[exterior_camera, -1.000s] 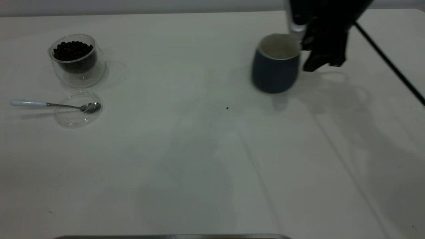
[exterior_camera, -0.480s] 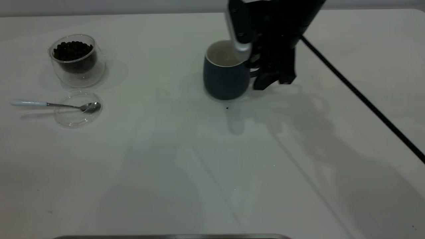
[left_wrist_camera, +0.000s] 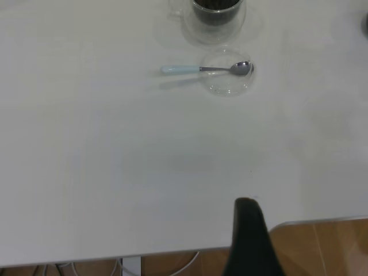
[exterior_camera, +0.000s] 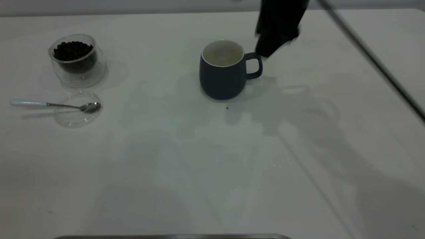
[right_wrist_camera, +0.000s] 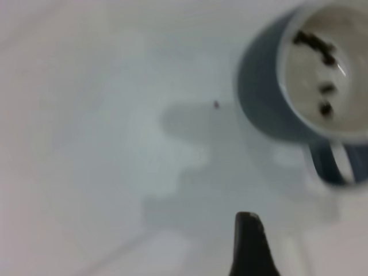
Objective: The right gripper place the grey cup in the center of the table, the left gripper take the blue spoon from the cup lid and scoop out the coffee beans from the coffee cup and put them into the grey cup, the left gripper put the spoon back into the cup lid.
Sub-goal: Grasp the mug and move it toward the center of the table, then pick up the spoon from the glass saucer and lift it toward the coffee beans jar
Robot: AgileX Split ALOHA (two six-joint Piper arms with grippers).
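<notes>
The grey cup stands upright near the middle of the table, its handle turned toward the right gripper, which hangs just beyond the handle, apart from it; whether its claw is spread or clenched cannot be told. At the table's left side the coffee cup holds the coffee beans, and just beside it the blue spoon rests with its bowl in the cup lid. The left gripper shows only as a dark tip well apart from the spoon, its grip likewise impossible to tell
</notes>
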